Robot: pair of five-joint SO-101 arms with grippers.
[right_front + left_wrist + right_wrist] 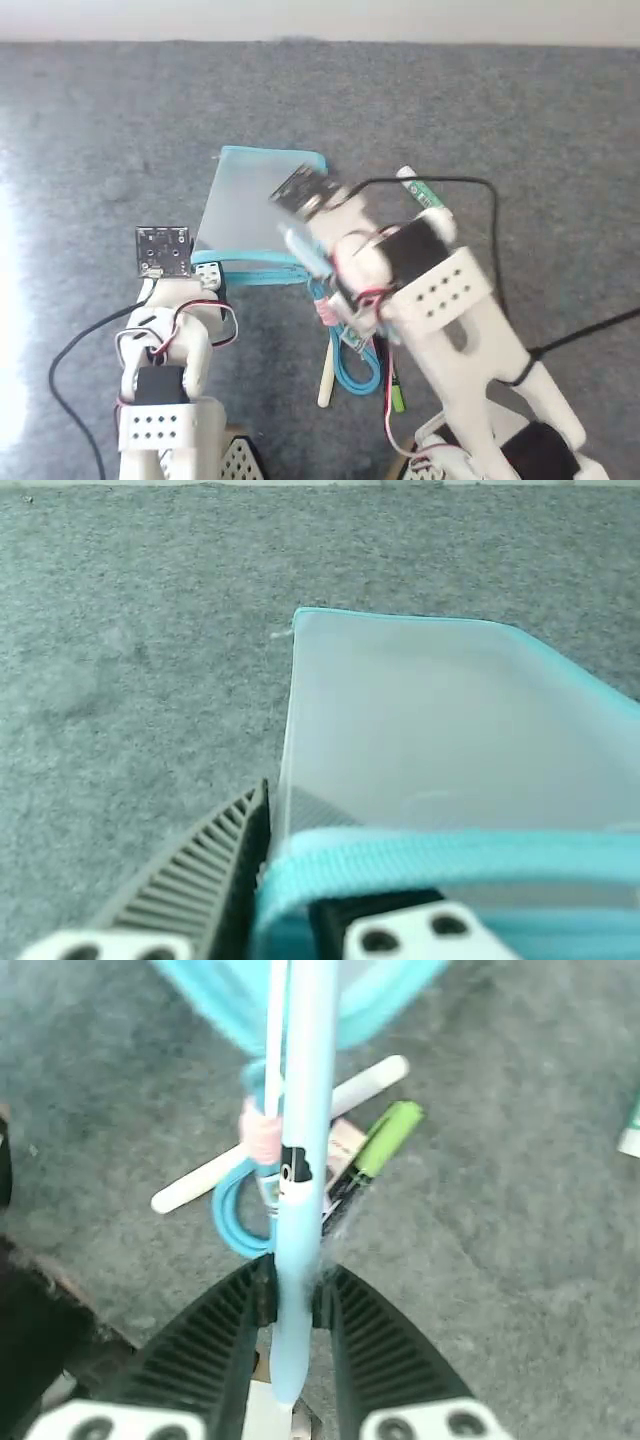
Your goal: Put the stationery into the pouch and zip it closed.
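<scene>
Nearest the arm bases, loose stationery lies heaped on the grey bench [90,120]: a white pen [190,1188], a green marker [388,1135] and a blue cable loop [228,1222] bound by a pink band [262,1132]. They overlap, and the right arm covers part of the heap in the high view, so which piece lies on which is hard to tell. A small printed item beneath them is too hidden to name.

Over the heap the right pincer [295,1295] is clamped on a light blue pen [305,1100], a ribbed finger pressed to each side of the barrel. The pen points towards the pouch [255,205]. Its far end runs off the edge of the right wrist view, so whether the tip is inside cannot be told.

Just beyond, the left pincer [295,865] grips the pouch at a corner of its teal zip edge, one finger on either side of the band, the inner one mostly covered by it. The pouch is held up off the bench at its zip edge, translucent with teal trim. Both far corners show in the left wrist view.

Farther off, beside the right arm, lies a white-and-green item [420,190], partly hidden by the arm.
</scene>
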